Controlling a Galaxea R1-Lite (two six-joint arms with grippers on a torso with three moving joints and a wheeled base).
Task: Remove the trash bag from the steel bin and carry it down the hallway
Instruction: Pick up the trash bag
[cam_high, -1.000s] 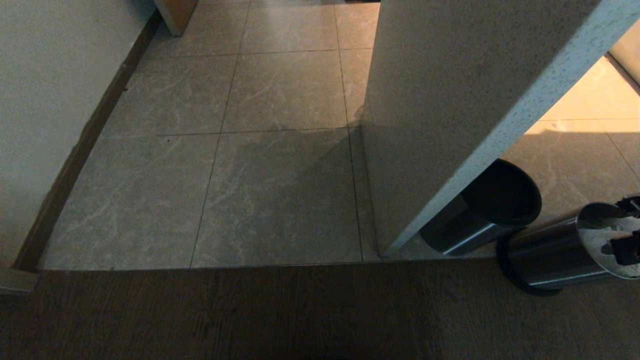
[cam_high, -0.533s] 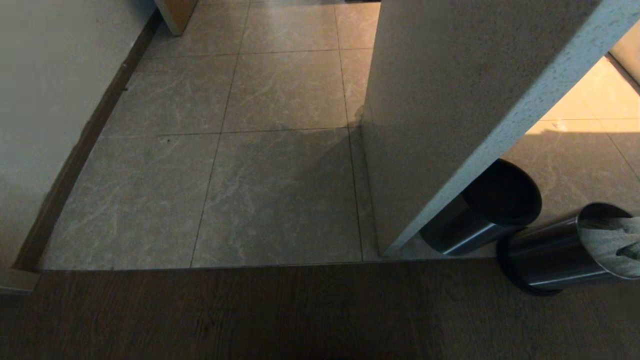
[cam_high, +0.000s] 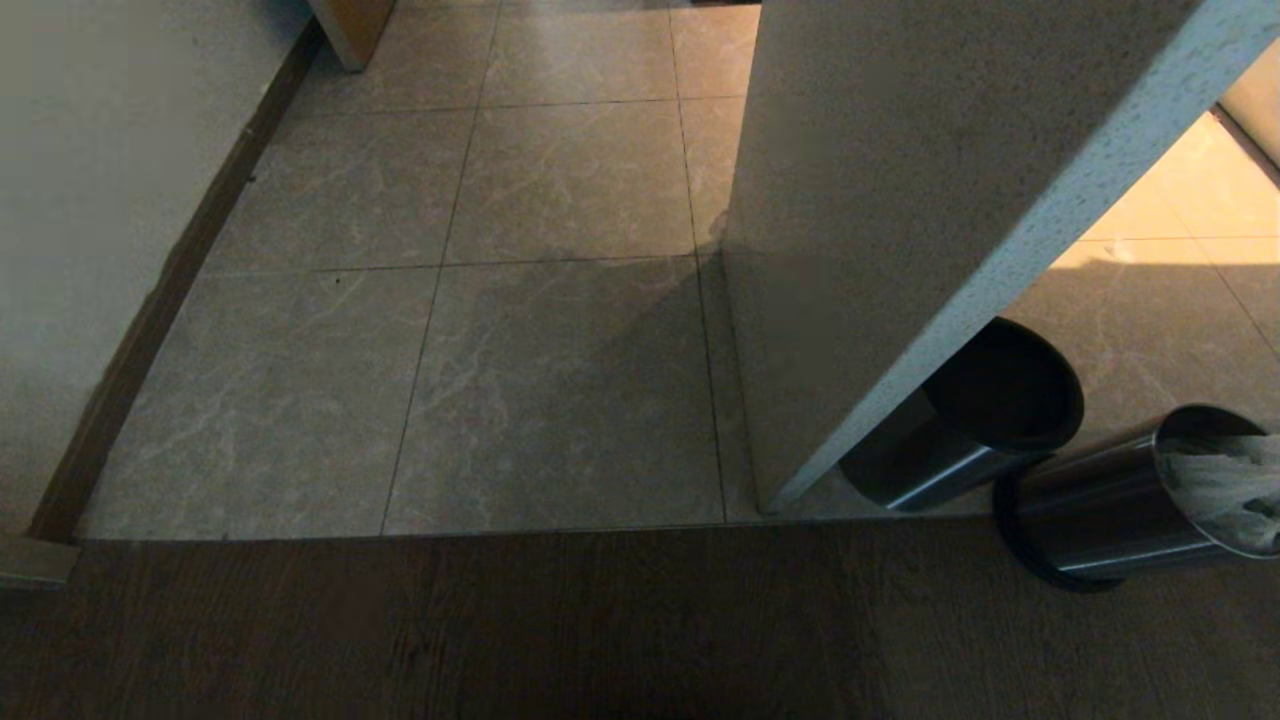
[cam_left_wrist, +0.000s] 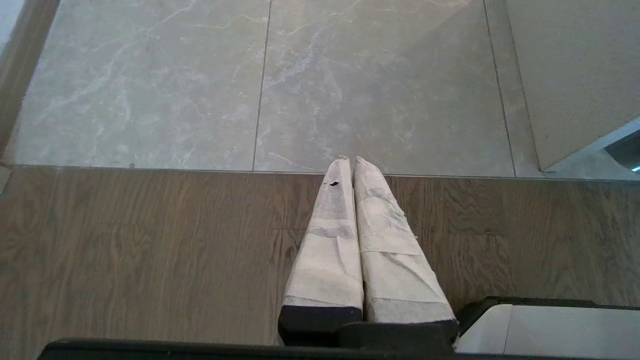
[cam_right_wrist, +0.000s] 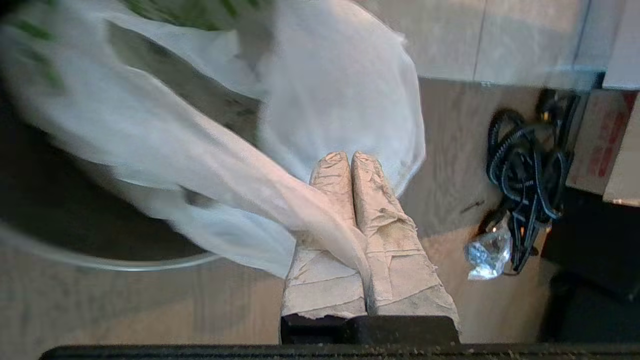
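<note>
Both grippers, the left gripper and the right gripper, are wrapped in wrinkled white tape above black bases.

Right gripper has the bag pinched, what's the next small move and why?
Probably keep lifting straight up. The right gripper is shut on the trash bag, which is pulled taut from the fingers, yet in the head view much of the bag still sits bunched in the mouth of the steel bin. It needs to clear the rim before any carry. The left gripper hangs shut, idle, over the floor.
</note>
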